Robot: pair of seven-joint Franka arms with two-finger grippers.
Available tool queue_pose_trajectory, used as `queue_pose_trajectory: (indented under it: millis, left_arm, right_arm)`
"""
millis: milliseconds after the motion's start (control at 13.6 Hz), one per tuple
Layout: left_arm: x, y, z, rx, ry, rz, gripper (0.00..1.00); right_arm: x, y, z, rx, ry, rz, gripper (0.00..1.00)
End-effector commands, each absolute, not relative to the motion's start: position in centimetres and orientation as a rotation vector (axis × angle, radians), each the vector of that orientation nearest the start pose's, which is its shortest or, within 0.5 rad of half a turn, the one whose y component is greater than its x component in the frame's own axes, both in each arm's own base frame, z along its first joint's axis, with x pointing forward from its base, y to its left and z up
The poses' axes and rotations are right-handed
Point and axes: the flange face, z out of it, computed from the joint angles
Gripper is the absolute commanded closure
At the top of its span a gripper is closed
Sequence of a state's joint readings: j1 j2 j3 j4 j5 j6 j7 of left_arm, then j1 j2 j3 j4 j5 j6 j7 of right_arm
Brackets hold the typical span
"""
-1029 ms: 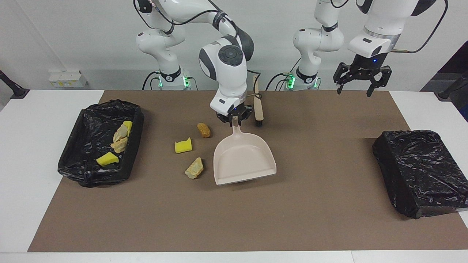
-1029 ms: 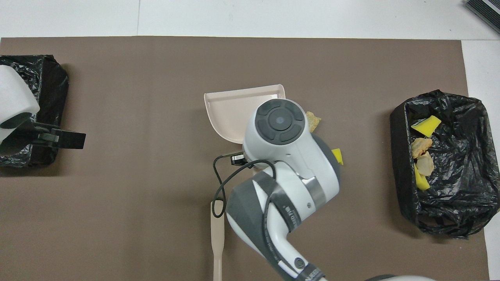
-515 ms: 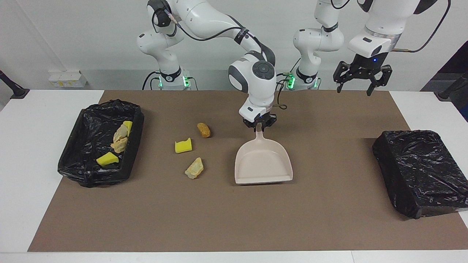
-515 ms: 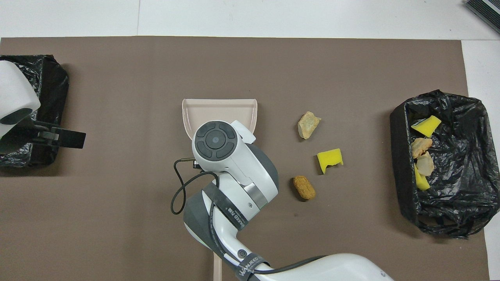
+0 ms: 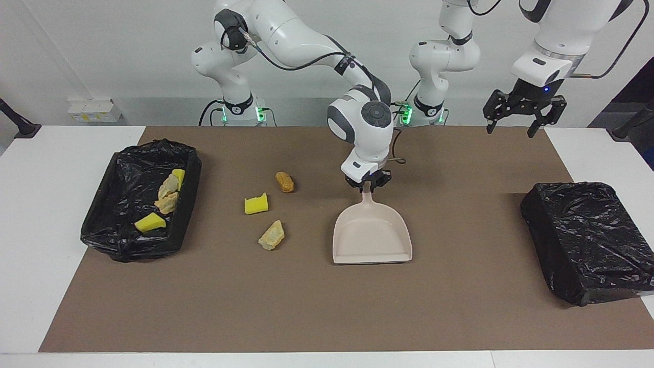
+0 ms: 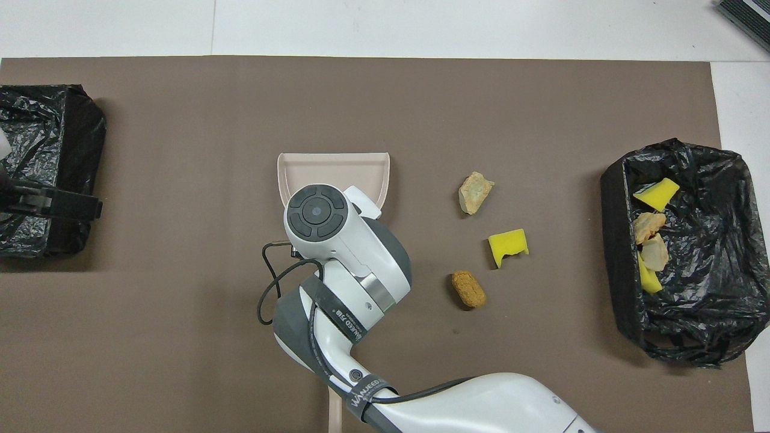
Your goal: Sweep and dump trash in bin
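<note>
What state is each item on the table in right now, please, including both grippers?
Dustpan: flat on the mat, empty, handle gripped.
Right gripper: shut on the dustpan handle.
Left gripper: open, empty, raised, waiting.
Open bin: holds several trash pieces.
Yellow sponge, orange lump, tan lump: loose on the mat.
Covered bin: wrapped shut in black plastic.

Glossy white arms with dark grey joint caps, looping black cables, green-lit bases, black tools.

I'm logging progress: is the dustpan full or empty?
Empty: the dustpan shows only bare beige; three trash pieces lie on the mat beside it.
</note>
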State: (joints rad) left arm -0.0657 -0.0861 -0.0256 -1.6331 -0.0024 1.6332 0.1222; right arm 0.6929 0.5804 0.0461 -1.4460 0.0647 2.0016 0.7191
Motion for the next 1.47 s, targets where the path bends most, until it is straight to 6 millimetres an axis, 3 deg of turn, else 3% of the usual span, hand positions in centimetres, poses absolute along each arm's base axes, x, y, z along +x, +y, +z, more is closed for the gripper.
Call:
queue_pose_trajectory:
  millis: [0, 74, 294, 441, 588, 882, 1103, 1176, 1324, 1397]
  left_arm:
    - [54.7, -5.0, 65.8, -3.13, 0.35, -0.16, 0.0]
    - [54.6, -5.1, 66.1, -3.124, 0.356, -0.181, 0.0]
    - [54.3, -5.0, 66.1, -3.122, 0.38, -0.177, 0.0]
    - [54.3, -5.0, 66.1, -3.122, 0.383, -0.172, 0.0]
    - [54.2, -5.0, 66.0, -3.123, 0.378, -0.162, 0.0]
    - [54.1, -4.9, 66.0, -3.125, 0.369, -0.153, 0.0]
    - [54.1, -4.9, 66.0, -3.124, 0.378, -0.153, 0.0]
    - [54.1, -4.9, 66.0, -3.124, 0.378, -0.153, 0.0]
    - [54.1, -5.4, 66.0, -3.126, 0.366, -0.153, 0.0]
    - [54.0, -5.6, 66.0, -3.126, 0.376, -0.148, 0.0]
  right_arm:
    - [52.6, 47.8, 35.5, -3.134, 0.028, 0.089, 0.0]
    - [52.5, 47.7, 36.3, -3.129, 0.025, 0.081, 0.0]
    - [52.1, 46.7, 41.9, -3.079, 0.026, 0.025, 0.0]
    - [50.2, 45.8, 44.5, -3.065, 0.013, 0.057, 0.0]
    - [46.7, 44.5, 45.3, -3.054, -0.02, 0.125, 0.0]
    - [36.4, 45.4, 43.9, -3.043, -0.097, 0.304, 0.0]
    - [29.7, 43.7, 41.2, -3.01, -0.105, 0.376, 0.0]
    - [28.6, 42.9, 40.0, -3.001, -0.08, 0.386, 0.0]
    - [25.2, 44.8, 37.3, -2.988, -0.015, 0.403, 0.0]
    - [24.7, 45.1, 36.5, -2.986, 0.019, 0.387, 0.0]
